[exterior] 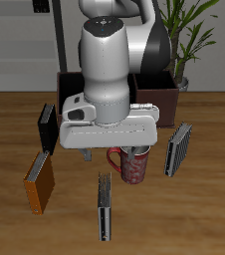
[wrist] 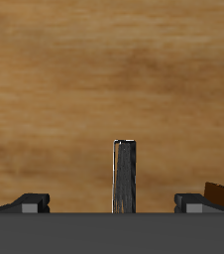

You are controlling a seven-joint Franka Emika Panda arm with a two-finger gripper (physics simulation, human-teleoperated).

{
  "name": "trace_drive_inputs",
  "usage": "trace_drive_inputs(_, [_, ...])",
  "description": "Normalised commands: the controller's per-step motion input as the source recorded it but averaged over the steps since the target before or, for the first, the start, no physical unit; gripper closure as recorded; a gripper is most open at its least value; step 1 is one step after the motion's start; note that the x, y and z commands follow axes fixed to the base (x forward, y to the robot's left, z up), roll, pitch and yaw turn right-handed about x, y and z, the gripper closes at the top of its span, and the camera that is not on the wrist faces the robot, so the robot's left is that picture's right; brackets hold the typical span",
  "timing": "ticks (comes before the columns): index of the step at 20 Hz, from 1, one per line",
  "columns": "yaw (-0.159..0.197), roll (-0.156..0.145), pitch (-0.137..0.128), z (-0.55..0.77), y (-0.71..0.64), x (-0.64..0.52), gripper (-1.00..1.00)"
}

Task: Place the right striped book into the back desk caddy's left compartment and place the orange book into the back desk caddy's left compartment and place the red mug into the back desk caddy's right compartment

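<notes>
Risk I see: my open, empty end effector [wrist: 124, 203] straddles the upright front grey book, and any nudge topples it on the table [exterior: 199, 214].

Black book [exterior: 47, 127]; paler striped book [exterior: 177, 149]; potted plant [exterior: 191, 38].

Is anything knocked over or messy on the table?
Nothing looks spilled or broken. The books stand on edge, scattered around the red mug: the orange book and a black book on one side, a striped book on the other, another near the front. The pincer hangs open over that one.
</notes>
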Motion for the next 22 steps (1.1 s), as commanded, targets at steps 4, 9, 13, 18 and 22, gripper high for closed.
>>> trace_drive_inputs(4, [-0.008,-0.019,0.033,-0.3,-0.08,0.05,-1.0])
trace_drive_inputs(9, [-0.017,-0.032,0.017,-0.22,-0.21,0.07,-1.0])
trace_drive_inputs(13, [0.013,-0.017,0.011,-0.17,-0.07,0.02,-1.0])
trace_drive_inputs(18, [0.003,-0.003,0.019,-0.23,0.04,0.02,-1.0])
trace_drive_inputs(22, [0.01,0.0,0.019,-0.25,0.06,0.01,-1.0])
